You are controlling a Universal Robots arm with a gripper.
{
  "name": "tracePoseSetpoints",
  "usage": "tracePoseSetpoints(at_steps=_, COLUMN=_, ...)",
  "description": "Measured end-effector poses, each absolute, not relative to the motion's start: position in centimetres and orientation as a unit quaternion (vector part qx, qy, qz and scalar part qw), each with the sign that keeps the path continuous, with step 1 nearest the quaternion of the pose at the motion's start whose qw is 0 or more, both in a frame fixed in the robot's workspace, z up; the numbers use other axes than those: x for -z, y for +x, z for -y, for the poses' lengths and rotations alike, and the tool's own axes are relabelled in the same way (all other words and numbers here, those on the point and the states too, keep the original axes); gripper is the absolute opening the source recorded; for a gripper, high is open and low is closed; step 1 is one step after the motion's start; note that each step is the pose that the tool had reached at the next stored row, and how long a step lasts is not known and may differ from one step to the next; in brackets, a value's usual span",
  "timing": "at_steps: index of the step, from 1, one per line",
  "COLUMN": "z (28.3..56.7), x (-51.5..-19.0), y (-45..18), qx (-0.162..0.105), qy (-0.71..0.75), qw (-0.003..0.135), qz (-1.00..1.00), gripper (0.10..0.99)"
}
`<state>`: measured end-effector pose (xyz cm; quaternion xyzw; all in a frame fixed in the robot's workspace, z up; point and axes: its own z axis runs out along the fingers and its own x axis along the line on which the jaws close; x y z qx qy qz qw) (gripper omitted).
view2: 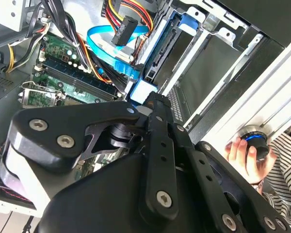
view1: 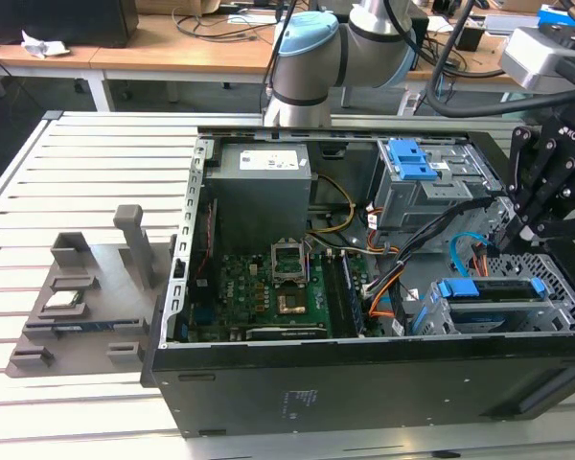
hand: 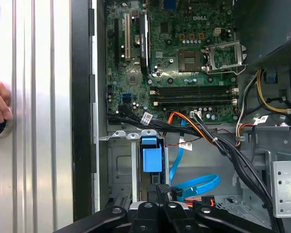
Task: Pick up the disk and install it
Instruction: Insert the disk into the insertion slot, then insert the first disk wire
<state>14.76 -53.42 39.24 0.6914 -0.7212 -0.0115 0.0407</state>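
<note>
Inside the open computer case (view1: 345, 398), at the corner on the exterior view's right, the disk (view1: 494, 289) lies in a grey metal drive cage (view1: 556, 311). Its bright blue bracket runs along its edges. In the first wrist view, you see the disk (hand: 152, 159) end-on in its bay, blue plastic facing the camera. In the second wrist view, the disk (view2: 161, 53) stands as a dark slab between pale metal walls.

Your tool (view1: 525, 218) hangs just above that cage, black and close over the disk. You cannot tell from these views whether it is apart or together, and nothing visible sits in its grip.

A flat blue cable (view1: 463, 251) loops between the tool and the green motherboard (view1: 268, 287). Orange and black wires run beside it. A second cage with a blue latch (view1: 409, 161) sits farther back in the case.

The case rests on a slatted metal counter (view1: 77, 163). A grey fixture (view1: 86, 287) stands on the counter at the exterior view's left. A person's hand (view2: 246, 156) rests on a round, blue-ringed button (view2: 254, 136) at the counter's edge.
</note>
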Motion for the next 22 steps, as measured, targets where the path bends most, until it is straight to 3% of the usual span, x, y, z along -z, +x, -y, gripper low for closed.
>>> tracePoseSetpoints(at_steps=7, z=53.2, x=-39.2, y=15.1, qx=0.012, qy=0.691, qw=0.041, qz=0.721, gripper=0.106)
tracePoseSetpoints(at_steps=19, z=50.1, x=-38.6, y=16.6, qx=0.008, qy=0.691, qw=0.044, qz=0.721, gripper=0.106)
tracePoseSetpoints(at_steps=21, z=48.9, x=-37.2, y=17.6, qx=0.001, qy=0.691, qw=0.051, qz=0.721, gripper=0.106)
tracePoseSetpoints(at_steps=22, z=48.5, x=-36.6, y=17.9, qx=-0.002, qy=0.691, qw=0.054, qz=0.721, gripper=0.173)
